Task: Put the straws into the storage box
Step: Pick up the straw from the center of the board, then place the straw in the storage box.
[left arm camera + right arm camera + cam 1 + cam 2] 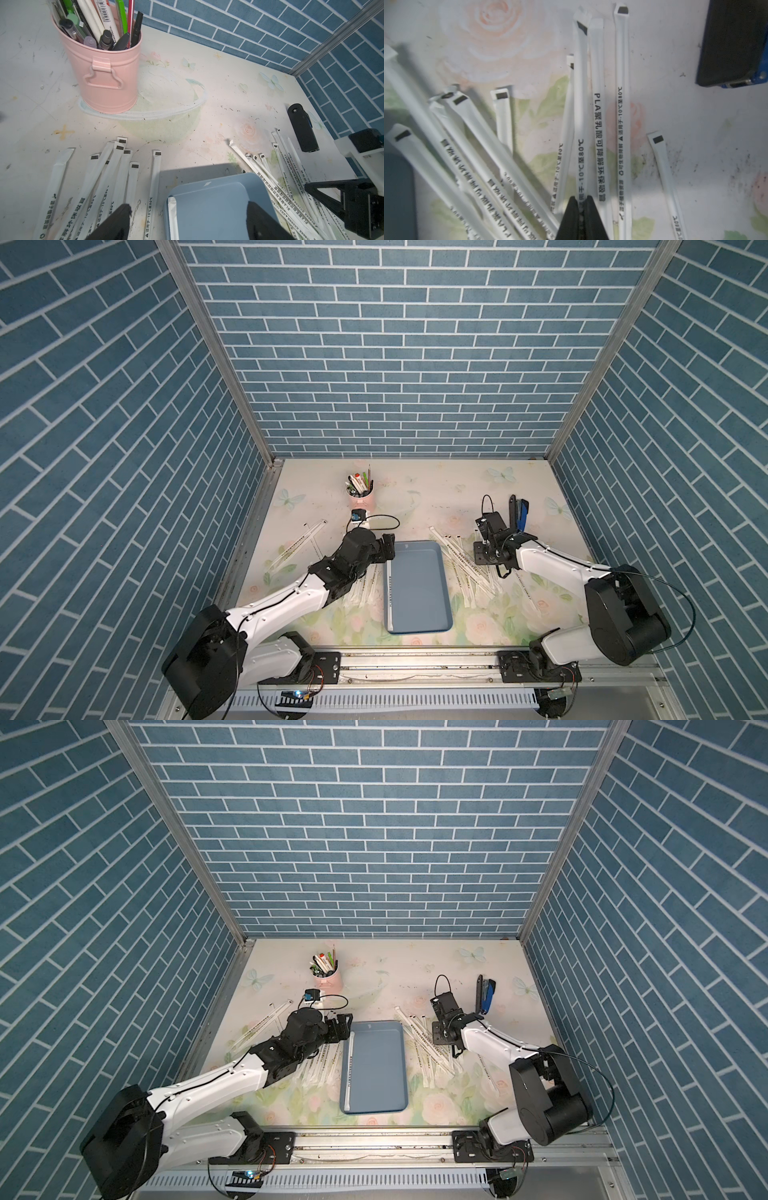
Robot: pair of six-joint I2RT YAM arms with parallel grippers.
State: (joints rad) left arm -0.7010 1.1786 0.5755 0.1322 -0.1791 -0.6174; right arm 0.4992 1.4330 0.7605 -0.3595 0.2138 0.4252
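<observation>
- The right hand (581, 207) is closed on one straw (580, 104) in the pile (465, 568) right of the storage box (424, 597); adjacent straws (600, 124) can be dragged along.
- The left hand (188, 207) is spread wide, empty, above its far-left corner; a collision is risked.

Two white-shelled arms (286, 599) with black joints (357, 547), thin black cables (693, 614), apparently small screws (300, 591).

Bright even overhead light; soft shadows; edge warp; straws (471, 178) blurry in r. wrist view
</observation>
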